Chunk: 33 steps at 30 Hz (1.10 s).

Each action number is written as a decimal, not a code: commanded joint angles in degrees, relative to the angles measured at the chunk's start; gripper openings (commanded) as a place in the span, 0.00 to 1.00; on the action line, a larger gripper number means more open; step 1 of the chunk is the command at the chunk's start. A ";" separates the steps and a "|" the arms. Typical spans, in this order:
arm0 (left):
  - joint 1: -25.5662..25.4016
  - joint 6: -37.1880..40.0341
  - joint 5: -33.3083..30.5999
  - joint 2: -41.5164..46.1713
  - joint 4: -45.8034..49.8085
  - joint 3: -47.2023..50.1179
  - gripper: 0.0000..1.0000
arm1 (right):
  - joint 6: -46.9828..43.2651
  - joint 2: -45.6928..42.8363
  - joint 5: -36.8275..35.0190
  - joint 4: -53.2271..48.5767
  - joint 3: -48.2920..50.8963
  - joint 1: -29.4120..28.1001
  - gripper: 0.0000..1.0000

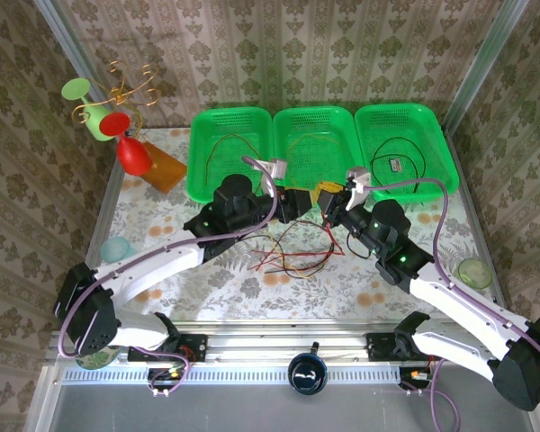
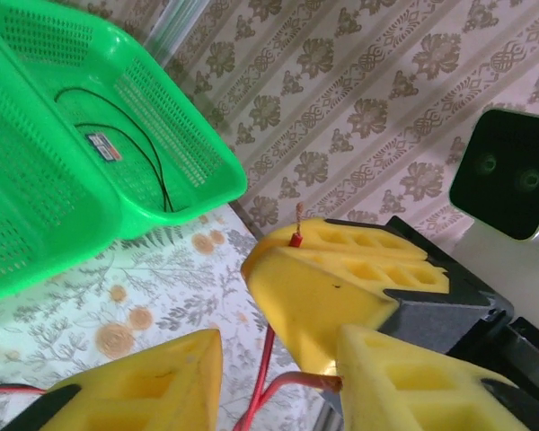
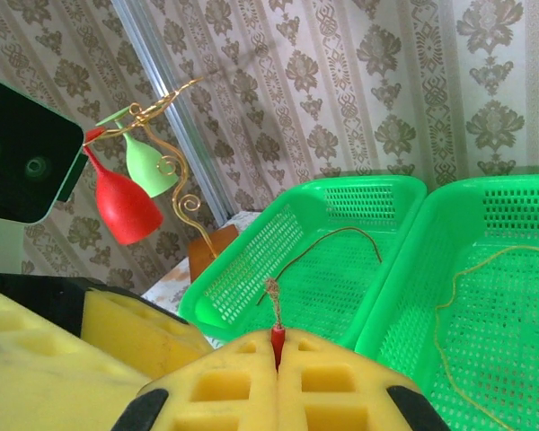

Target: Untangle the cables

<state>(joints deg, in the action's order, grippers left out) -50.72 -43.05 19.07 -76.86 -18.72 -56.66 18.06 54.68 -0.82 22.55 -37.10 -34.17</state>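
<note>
Flowery surface (image 1: 252, 286) holds thin red and black cables (image 1: 292, 262), tangled before the middle green plastic basket (image 1: 313, 111). Probably light and floppy; grab ends. Right gripper (image 3: 277, 359) pinches one red end; left gripper (image 2: 278, 348) is apart.

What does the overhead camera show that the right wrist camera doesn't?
The overhead view adds the table, a loose tangle of red and dark cables on it, and a third basket holding a black cable. The right wrist view adds a close look: the right gripper shut on a red cable end, frayed strands poking up. Both take in one green basket with a brown cable, its neighbour with a yellow cable, and a red glass and green glass on a gold stand.
</note>
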 commanded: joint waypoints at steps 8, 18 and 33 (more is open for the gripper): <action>-0.47 2.89 -9.05 2.79 3.73 -0.05 0.00 | -1.56 -4.00 -2.63 -0.28 -0.95 -0.54 0.00; -0.79 17.55 -27.57 16.36 20.57 -1.49 0.00 | -9.25 -13.15 -14.48 -7.94 -2.54 -0.11 0.00; -1.68 33.16 -64.58 38.54 28.23 4.80 0.00 | -15.95 -21.54 -30.36 -9.19 -1.60 1.09 0.00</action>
<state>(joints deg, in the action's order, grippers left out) -52.47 -14.46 -33.17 -40.97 6.24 -52.71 4.49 34.89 -22.63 13.37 -37.43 -33.89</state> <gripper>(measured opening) 0.050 0.059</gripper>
